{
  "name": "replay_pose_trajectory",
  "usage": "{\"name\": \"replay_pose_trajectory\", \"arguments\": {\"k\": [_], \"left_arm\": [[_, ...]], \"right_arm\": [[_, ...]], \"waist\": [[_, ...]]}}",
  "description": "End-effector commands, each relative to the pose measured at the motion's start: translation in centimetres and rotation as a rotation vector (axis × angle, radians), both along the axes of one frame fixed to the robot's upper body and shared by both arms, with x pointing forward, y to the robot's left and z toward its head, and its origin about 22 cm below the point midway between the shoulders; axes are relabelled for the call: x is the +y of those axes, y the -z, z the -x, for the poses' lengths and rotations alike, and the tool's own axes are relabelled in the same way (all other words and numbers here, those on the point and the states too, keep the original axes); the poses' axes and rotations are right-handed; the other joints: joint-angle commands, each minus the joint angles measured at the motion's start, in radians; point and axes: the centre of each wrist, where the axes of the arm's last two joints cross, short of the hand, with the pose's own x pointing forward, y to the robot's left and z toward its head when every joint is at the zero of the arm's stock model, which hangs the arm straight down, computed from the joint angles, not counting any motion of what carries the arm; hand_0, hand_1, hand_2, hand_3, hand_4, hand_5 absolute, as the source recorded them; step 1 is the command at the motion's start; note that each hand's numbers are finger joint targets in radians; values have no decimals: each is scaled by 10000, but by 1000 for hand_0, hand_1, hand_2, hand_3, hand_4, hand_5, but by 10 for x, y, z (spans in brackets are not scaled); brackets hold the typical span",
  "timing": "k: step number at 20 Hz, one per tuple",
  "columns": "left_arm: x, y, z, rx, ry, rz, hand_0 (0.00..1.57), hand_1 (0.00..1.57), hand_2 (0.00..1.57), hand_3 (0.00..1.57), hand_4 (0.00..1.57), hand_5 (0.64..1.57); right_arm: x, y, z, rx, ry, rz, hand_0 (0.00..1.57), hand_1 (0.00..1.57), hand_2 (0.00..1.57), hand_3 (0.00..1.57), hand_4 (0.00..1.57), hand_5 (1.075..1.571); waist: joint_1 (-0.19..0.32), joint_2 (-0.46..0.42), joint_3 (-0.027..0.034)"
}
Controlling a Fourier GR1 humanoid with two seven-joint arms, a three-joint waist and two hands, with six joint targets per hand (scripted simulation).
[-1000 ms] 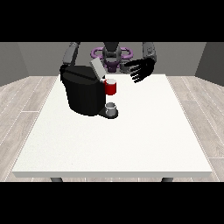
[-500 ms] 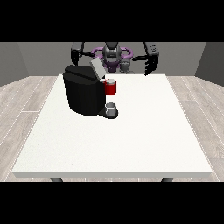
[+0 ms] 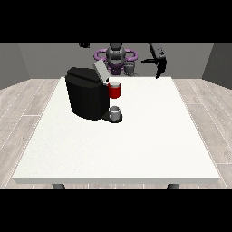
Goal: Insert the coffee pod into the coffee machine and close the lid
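Grey and small, a cup-shaped thing (image 3: 116,112) stands on the base of the coffee machine (image 3: 87,94), right under its spout; whether this is the coffee pod cannot be told from this view. Just above it a red thing at the machine (image 3: 115,90) sits at the front of the brewing head. The machine itself is a black block on the far left part of the white table (image 3: 136,145), and its grey lid (image 3: 100,71) stands tilted up and open behind the red thing.

Behind the table's far edge the robot (image 3: 117,56) shows small, with a purple ring around its torso. The hand at the view's right (image 3: 159,61) is raised well above the table and apart from the machine; its fingers hang downward, fairly straight, and it has hold of nothing. Of the hand at the view's left (image 3: 84,45) only a dark scrap shows at the upper edge, above the machine, and how its fingers lie cannot be told.
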Motion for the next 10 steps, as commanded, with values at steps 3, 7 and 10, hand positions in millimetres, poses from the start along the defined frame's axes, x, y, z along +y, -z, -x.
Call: {"name": "replay_pose_trajectory", "arguments": {"k": [3,7,10], "left_arm": [[-10,-21,-7,-685,706,551,0,0,0,0,299,1571],[-19,-19,-4,-2400,755,553,0,0,0,0,118,1571],[-21,-43,-27,-2432,968,695,0,0,0,0,216,1571]], "right_arm": [[-14,-47,-10,-588,593,566,0,0,0,0,468,1571],[18,-38,-25,-1638,928,459,0,0,0,0,366,1571],[23,-72,-55,-1985,1498,735,0,0,0,0,269,1571]], "waist": [[819,788,8],[1129,2382,5],[1550,2639,6]]}}
